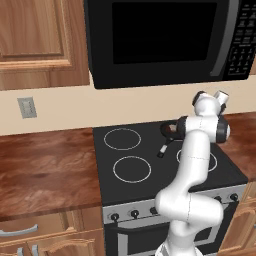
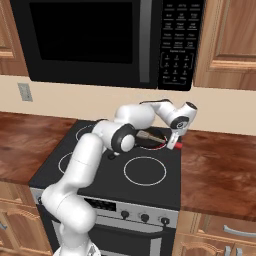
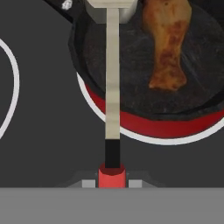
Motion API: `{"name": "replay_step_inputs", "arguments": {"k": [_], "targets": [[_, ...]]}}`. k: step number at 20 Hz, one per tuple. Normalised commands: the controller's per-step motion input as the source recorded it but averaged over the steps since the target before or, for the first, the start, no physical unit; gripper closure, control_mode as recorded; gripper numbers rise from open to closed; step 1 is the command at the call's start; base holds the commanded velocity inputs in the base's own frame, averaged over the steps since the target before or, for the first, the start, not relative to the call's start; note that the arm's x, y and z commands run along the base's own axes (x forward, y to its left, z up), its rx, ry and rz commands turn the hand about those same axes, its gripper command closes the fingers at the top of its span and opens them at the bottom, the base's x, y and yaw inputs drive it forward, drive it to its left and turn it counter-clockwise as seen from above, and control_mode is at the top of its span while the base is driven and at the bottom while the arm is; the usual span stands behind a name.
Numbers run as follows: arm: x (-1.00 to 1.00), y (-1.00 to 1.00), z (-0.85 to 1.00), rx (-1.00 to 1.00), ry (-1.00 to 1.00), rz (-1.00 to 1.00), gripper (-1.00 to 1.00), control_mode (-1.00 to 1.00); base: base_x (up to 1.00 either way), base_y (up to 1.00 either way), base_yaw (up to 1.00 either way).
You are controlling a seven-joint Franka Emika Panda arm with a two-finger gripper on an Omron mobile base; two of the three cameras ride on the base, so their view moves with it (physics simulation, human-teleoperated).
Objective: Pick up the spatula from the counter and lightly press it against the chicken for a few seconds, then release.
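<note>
Your gripper [image 3: 112, 183] is clamped on the red handle of the spatula [image 3: 112, 87], low in the centre of the hand view. The long shaft runs straight up the frame, and the blade sits at the top edge over the pan [image 3: 153, 127]. The chicken [image 3: 168, 48] lies in the pan at upper right, just beside the blade and roughly parallel to the shaft. You will likely need to shift the blade rightward.

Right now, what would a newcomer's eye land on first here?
The browned chicken drumstick lies in a dark frying pan on the black stovetop. The long beige spatula with a red handle, held in the shut claw, reaches over the pan, its blade beside the chicken.
</note>
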Motion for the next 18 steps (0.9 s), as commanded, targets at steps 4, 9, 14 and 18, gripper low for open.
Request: {"name": "replay_step_inputs", "arguments": {"k": [4, 9, 14, 18], "targets": [[0.06, -0.01, -0.06, 0.0, 0.0, 0.01, 1.0, -1.0, 0.0, 0.0, 0.0], [0.0, 0.0, 0.0, 0.0, 0.0, 0.0, 1.0, -1.0, 0.0, 0.0, 0.0], [0.0, 0.0, 0.0, 0.0, 0.0, 0.0, 1.0, -1.0, 0.0, 0.0, 0.0], [0.0, 0.0, -0.01, 0.0, 0.0, 0.0, 1.0, -1.0, 0.0, 0.0, 0.0]]}}
